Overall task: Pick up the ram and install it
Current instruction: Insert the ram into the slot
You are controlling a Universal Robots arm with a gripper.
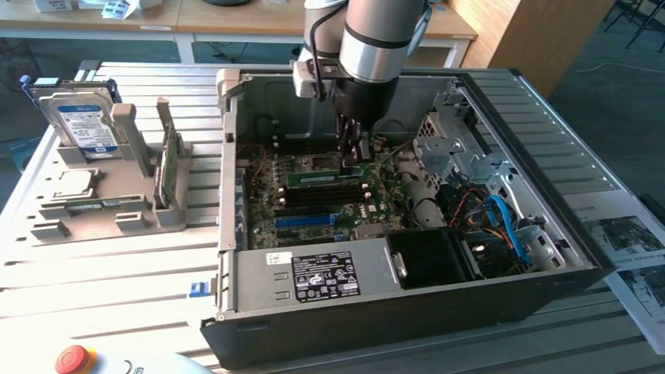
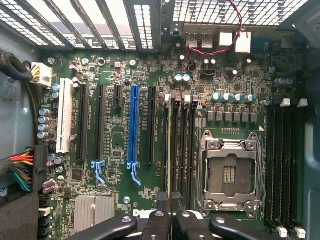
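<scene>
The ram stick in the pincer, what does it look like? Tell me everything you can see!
The ram is a long, thin green circuit-board stick, seen edge-on from the wrist as a pale green line. The pincer is shut on it. It stands on edge inside the computer case, lined up along the dark memory slots of the motherboard, beside the empty processor socket. Whether it is pushed in cannot be told.

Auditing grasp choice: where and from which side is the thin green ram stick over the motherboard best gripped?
Mid-length, on its flat faces near the upper edge, from straight above: the thin green ram stick stands on edge above the slots.
</scene>
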